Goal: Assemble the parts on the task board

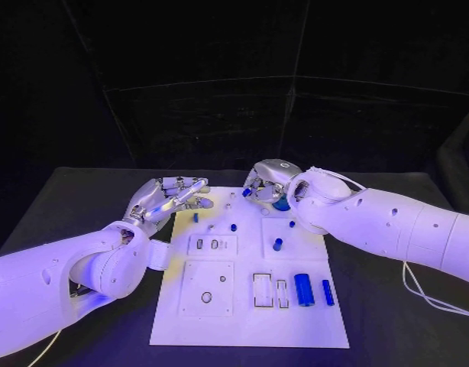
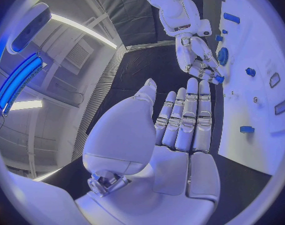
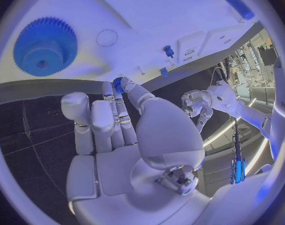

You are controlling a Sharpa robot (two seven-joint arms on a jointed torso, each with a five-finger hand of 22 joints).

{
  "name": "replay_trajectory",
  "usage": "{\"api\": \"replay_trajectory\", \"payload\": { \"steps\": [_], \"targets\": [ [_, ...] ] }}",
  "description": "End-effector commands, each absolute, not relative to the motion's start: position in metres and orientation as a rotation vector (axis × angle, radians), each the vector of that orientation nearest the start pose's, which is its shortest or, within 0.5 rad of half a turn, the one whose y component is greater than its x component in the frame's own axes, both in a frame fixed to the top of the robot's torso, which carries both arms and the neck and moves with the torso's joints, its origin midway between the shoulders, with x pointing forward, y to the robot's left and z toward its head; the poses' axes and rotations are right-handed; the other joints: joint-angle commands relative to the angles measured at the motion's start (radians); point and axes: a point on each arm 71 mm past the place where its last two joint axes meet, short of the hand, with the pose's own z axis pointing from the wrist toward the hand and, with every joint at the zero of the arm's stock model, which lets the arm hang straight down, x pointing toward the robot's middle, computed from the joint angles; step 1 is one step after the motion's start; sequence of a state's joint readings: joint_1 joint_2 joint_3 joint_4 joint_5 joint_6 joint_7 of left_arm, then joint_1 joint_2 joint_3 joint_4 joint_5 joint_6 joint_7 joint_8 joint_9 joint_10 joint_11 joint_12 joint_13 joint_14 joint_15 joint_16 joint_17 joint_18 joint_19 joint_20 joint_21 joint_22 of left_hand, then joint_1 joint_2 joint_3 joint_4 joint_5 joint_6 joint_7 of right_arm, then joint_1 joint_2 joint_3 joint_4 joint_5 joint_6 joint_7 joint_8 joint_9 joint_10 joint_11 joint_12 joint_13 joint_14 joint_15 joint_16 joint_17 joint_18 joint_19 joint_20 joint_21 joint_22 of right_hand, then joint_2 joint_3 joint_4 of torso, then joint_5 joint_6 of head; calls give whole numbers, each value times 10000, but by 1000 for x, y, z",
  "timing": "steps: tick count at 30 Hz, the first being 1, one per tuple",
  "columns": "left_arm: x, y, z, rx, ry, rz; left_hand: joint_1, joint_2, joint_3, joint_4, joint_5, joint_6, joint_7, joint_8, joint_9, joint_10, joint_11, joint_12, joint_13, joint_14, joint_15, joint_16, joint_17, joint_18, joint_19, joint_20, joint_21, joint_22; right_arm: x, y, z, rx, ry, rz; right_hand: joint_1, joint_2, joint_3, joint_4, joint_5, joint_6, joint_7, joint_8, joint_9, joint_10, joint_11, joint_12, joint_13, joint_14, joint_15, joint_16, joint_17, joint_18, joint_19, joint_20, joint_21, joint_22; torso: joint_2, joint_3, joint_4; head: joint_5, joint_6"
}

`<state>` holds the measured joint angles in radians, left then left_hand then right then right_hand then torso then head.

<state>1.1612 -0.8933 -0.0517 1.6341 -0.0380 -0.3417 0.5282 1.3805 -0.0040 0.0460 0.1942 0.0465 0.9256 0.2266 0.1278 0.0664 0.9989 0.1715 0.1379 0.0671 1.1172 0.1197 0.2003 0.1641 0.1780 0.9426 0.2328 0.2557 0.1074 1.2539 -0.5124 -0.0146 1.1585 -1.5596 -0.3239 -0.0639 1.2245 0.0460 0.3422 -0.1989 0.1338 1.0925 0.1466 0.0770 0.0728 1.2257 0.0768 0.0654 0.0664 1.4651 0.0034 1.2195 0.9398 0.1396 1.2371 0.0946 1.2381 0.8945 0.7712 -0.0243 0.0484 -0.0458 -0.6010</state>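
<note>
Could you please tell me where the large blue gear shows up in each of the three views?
Head view: blue gear at the task board's far end, partly under the right hand.
Left wrist view: beside the right hand's fingertips.
Right wrist view: on the board beyond that hand's fingers.
Shared landmark: the right hand.

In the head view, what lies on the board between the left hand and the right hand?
In the head view, bare white task board with one small blue part standing just nearer, between the left hand and right hand.

left robot hand point(image 1: 169, 195): fingers straight, holding nothing | right robot hand point(image 1: 267, 182): pinching
</note>
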Motion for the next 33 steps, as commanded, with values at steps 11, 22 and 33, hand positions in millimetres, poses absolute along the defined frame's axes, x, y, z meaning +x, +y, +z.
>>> {"api": "replay_trajectory", "payload": {
  "steps": [11, 22, 33],
  "targets": [
    [459, 201, -181, -10190, 13598, -16499, 22, 105, 16, -83, 29, -15, 47, -69, -8, 0, 44, -63, -14, 53, 23, -51, 20, 52, 78, 1, -54, -17, 564, -114, -163, -2556, 15275, 5753, -76, -51, 48, 173, -39, -1, 24, -57, -3, 9, 17, -28, -9, 217, -75, 109, 64, -133, 46, 10, 101, 44, 80, -25, 89, -27, 55],
    [459, 201, -180, -10195, 13634, -16513, 39, 115, 20, -104, 29, -14, 46, -75, -8, 1, 44, -72, -14, 53, 24, -61, 27, 52, 81, 1, -61, -24, 565, -106, -163, -2636, 15247, 5776, -87, -73, 59, 200, -40, -8, 27, -66, -5, -3, 21, -30, -10, 216, -72, 127, 82, -135, 45, 13, 110, 55, 90, -30, 87, 3, 30],
    [460, 203, -181, -10222, 13648, -16451, 56, 122, 24, -126, 29, -16, 45, -82, -8, -1, 45, -82, -14, 52, 25, -72, 34, 52, 83, 2, -68, -29, 563, -104, -163, -2764, 15289, 5887, -100, -98, 72, 234, -41, -14, 31, -76, -7, -12, 24, -29, -10, 213, -70, 141, 88, -133, 33, 18, 110, 45, 97, -22, 63, 32, 6]
  ]
}}
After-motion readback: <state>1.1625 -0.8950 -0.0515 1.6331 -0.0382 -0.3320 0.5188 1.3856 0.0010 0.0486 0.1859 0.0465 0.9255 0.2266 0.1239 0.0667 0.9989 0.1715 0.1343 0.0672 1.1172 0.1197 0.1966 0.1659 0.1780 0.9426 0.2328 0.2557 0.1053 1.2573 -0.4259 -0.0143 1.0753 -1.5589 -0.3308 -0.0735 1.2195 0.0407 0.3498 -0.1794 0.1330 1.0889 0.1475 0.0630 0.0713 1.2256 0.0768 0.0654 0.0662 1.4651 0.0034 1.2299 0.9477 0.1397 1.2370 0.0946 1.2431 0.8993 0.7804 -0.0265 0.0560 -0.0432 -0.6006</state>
